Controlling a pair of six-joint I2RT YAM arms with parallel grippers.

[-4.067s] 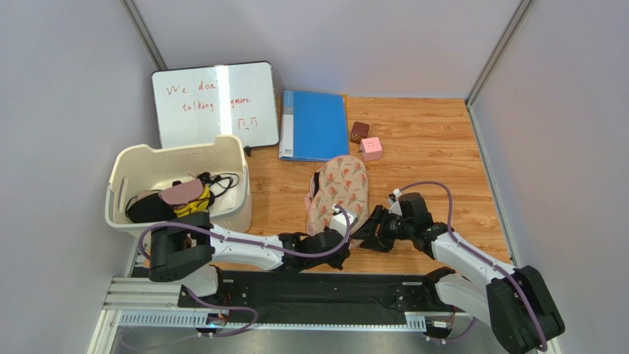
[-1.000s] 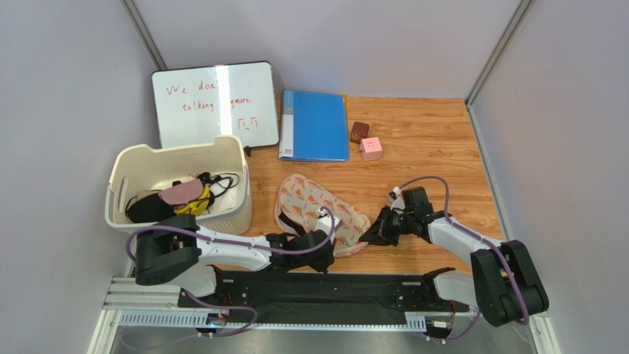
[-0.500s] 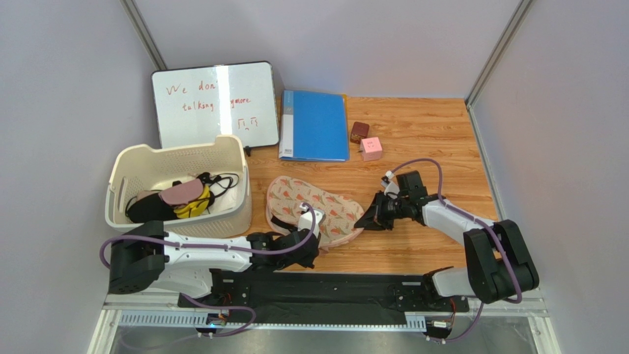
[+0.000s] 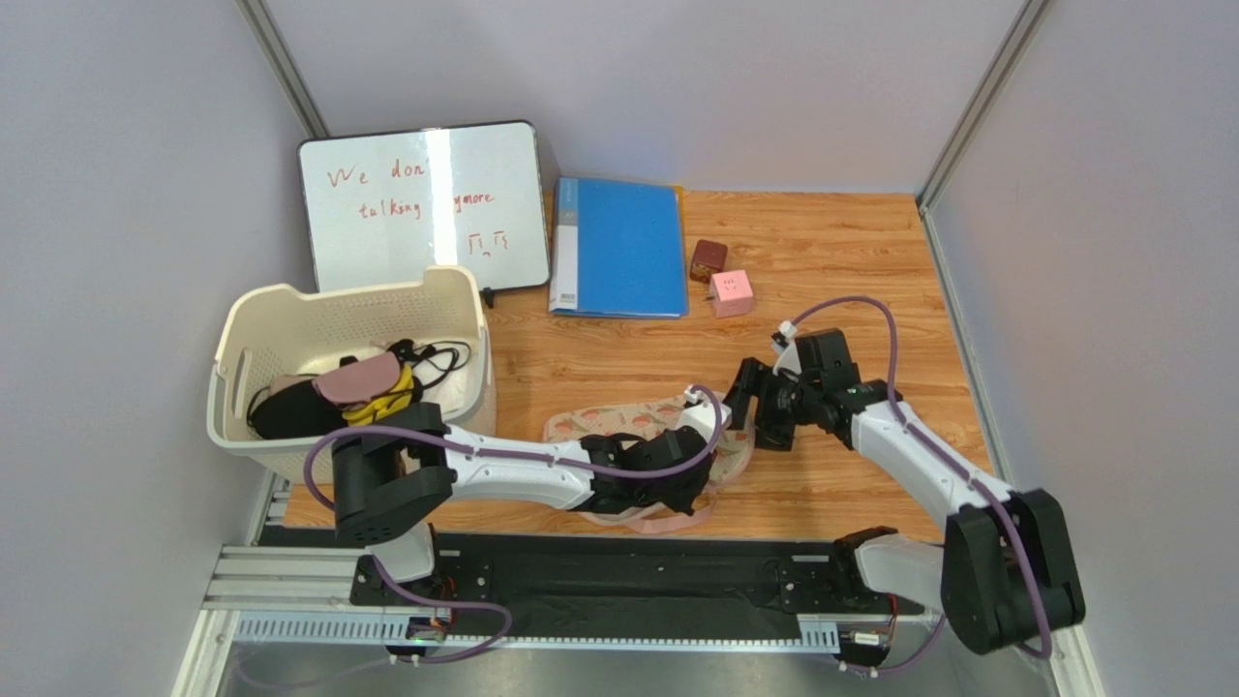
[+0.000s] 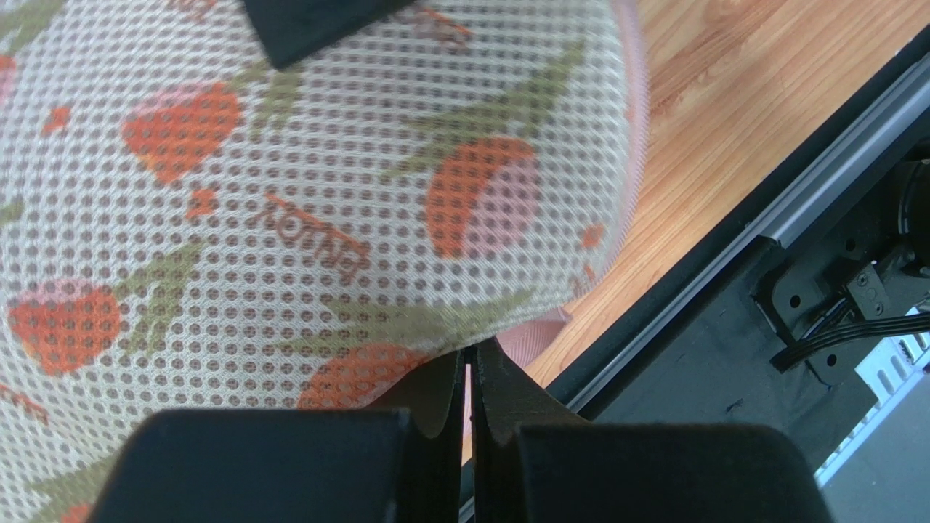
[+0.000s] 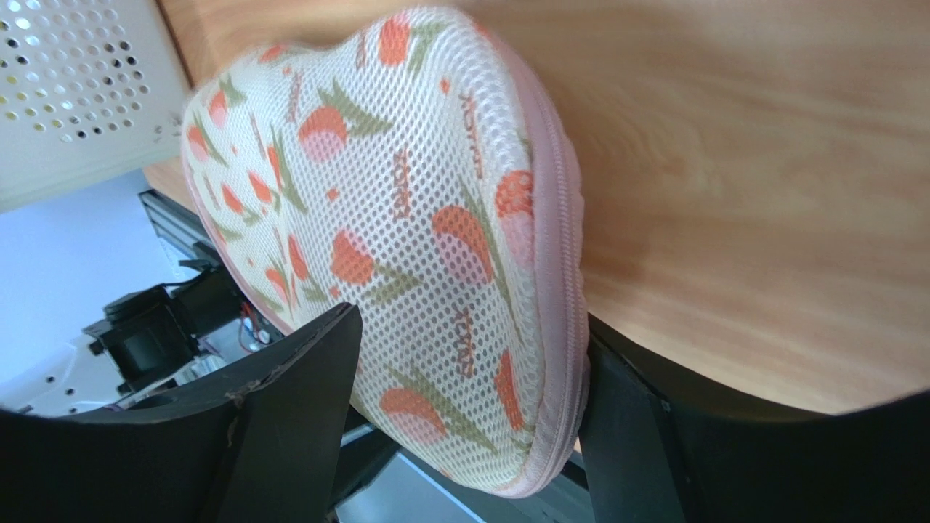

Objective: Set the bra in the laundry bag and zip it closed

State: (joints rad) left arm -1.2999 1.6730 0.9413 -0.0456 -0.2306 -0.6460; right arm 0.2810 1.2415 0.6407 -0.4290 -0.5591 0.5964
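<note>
two pincers work on one laundry bag [image 4: 611, 423], which lies on the wooden table [image 4: 844, 291] near the arm bases, to the right of the cream basket [image 4: 357, 288]. the left gripper [image 5: 469, 371] is pressed fully together at the bag's near rim and seems to pinch the pink edging there. i take it as an anchor, so the pouch cannot slide while the zip is worked. the right gripper [image 6: 469, 327] stands apart, one finger on each side of the bag's far lobe. it straddles the lobe without squeezing, since the mesh there looks rounded, not dented. i judge that a let-go or a re-grip rather than a hold.

the bra shows in no view. the basket shows only black, pink and yellow garments, and the bag bulges, so the bra is probably inside, though i cannot confirm it.

the overhead view gives the layout, but the left arm lies across the bag and hides its middle and that pincer's tips. the left wrist view supplies them: closed tips at the rim, with the black base rail [image 5: 677, 360] just beyond, so the bag sits close to the table's near edge. only the right wrist view shows the zip edging [image 6: 557, 272], which runs along the lobe with no gap in the visible stretch. the puller is not visible, so i cannot tell whether the zip is fully run.
</note>
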